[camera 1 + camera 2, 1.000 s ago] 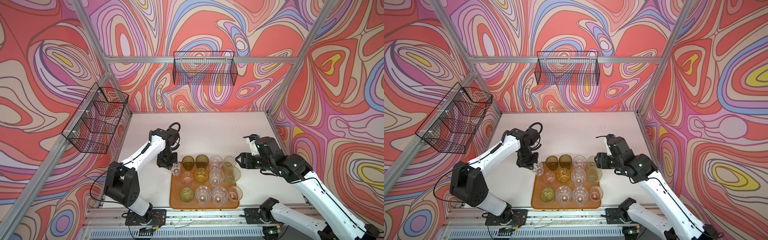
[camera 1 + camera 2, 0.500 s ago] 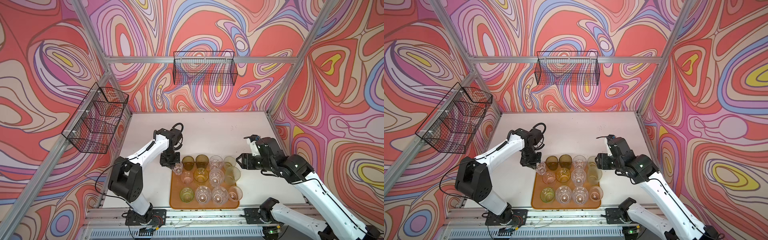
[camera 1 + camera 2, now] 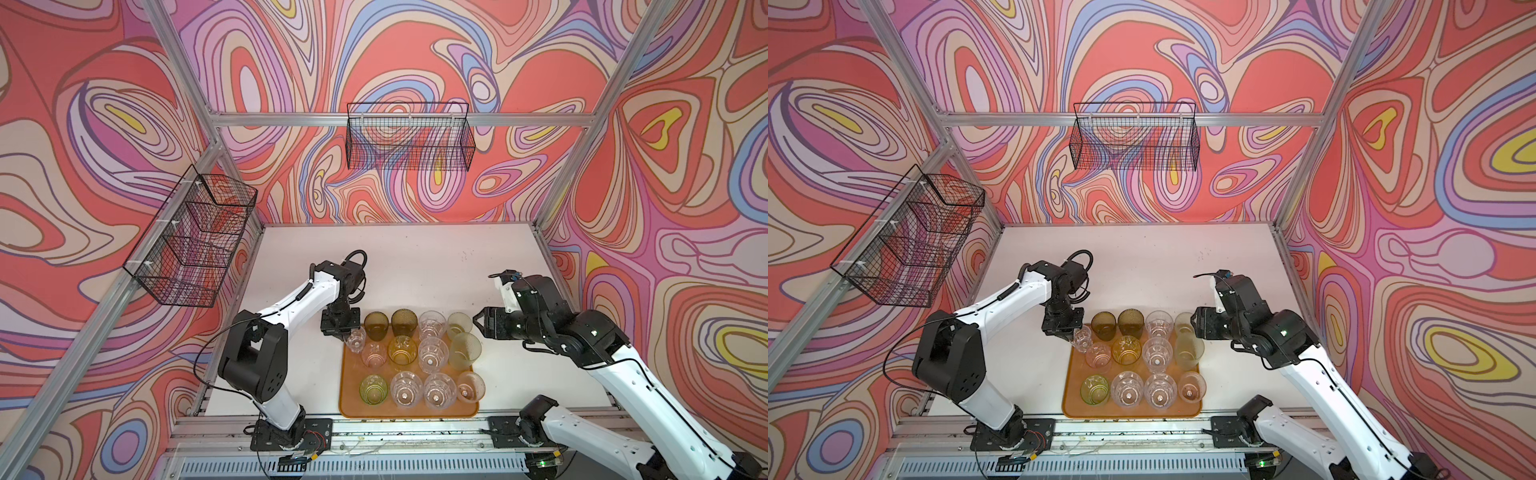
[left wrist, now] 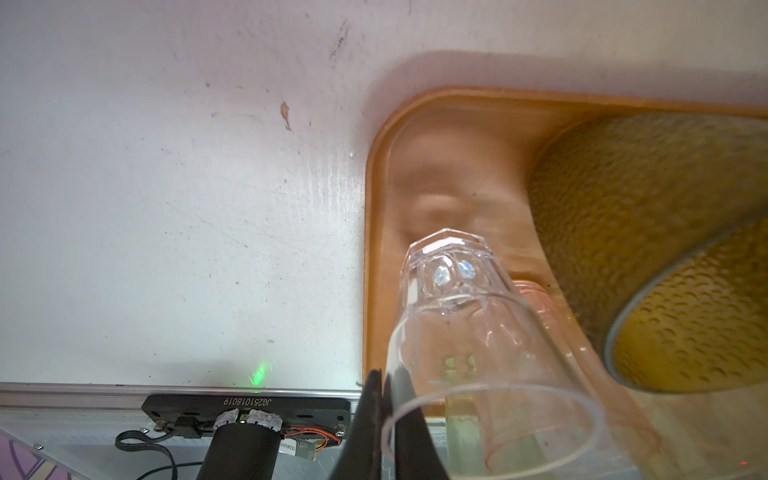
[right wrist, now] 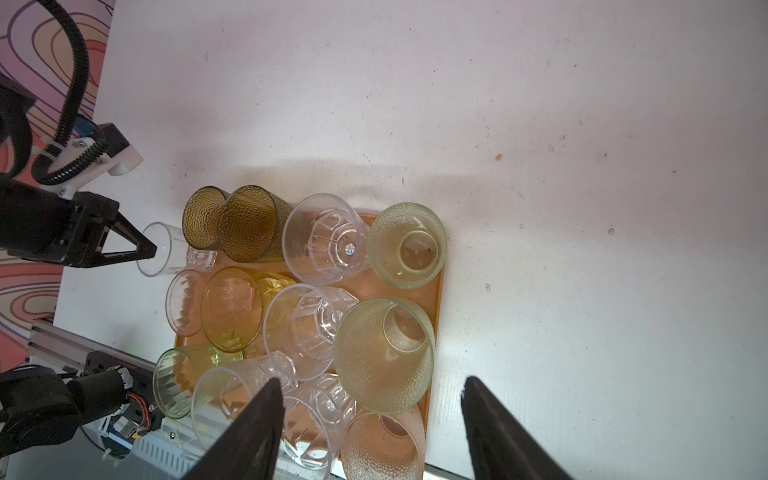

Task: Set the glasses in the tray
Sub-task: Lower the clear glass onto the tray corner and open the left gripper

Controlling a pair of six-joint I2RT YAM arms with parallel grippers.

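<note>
Left wrist view shows the left end effector (image 4: 383,415) pinched on the rim of a clear glass (image 4: 465,316), which is tilted with its base over a corner of the orange tray (image 4: 370,232). In a top view, the other glasses (image 3: 402,351) stand in rows on the tray. The right end effector (image 5: 372,382) hangs wide and empty beside the tray, above the white surface (image 5: 582,208).

Bright, even light, soft shadow beside the tray (image 4: 376,208), left wrist close-up sharp
</note>
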